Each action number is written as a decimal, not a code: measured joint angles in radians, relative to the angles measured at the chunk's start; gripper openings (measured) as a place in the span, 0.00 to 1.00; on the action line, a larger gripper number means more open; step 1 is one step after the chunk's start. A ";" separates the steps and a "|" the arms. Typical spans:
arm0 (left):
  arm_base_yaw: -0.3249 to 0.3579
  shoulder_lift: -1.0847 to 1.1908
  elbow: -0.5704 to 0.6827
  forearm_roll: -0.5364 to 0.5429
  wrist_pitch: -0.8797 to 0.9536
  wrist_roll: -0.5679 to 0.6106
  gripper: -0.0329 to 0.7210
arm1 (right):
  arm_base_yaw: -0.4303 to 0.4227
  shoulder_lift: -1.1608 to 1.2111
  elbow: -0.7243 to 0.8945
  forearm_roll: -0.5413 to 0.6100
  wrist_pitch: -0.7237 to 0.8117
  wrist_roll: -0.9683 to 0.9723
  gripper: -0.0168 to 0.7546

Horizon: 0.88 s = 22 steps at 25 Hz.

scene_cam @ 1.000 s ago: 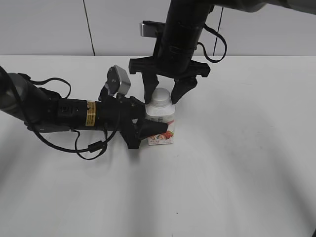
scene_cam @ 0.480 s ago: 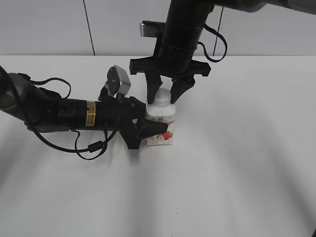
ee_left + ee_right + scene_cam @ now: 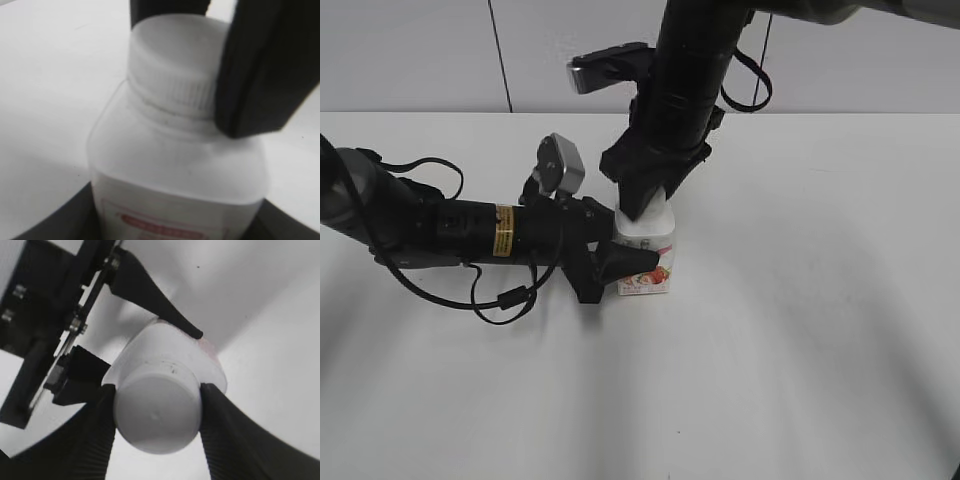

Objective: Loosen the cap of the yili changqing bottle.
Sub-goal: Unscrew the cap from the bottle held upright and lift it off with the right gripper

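The cap (image 3: 156,416) sits on the bottle (image 3: 646,255), which stands upright near the middle of the table (image 3: 820,320). My right pincer (image 3: 647,196) comes straight down on it from twelve o'clock. In my right wrist view my two ribbed fingers (image 3: 220,435) press the cap at nine and three o'clock, so I am closed on it. A second ago those fingers were spread wide either side of the neck; half a second ago they were narrowing; now they have shut and my wrist has swung round, its camera pointing a different way. I take that as the twist having begun, though I cannot tell yet whether the cap has broken free.

My left pincer (image 3: 620,262) lies along the table from nine o'clock and clamps the bottle's body; it has not shifted. In the left wrist view a dark finger (image 3: 265,70) of my right pincer lies against the cap's ribbed side at three o'clock. If the left grip slips, the bottle will turn with the cap.
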 joint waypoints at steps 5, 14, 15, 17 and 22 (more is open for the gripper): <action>0.000 0.000 0.000 0.008 -0.001 0.002 0.55 | 0.000 0.000 0.000 0.000 0.001 -0.326 0.54; 0.000 0.000 0.000 0.014 0.005 0.001 0.55 | 0.000 0.000 0.000 -0.007 0.002 -0.713 0.54; 0.000 0.000 0.000 0.014 0.005 0.000 0.55 | 0.000 0.000 0.000 -0.007 0.002 -0.740 0.53; 0.000 0.000 0.000 0.015 0.005 0.000 0.55 | 0.000 0.000 0.000 -0.007 0.002 -0.781 0.53; 0.000 0.000 0.000 0.016 0.005 0.000 0.55 | 0.000 0.000 0.000 -0.001 0.002 -0.812 0.53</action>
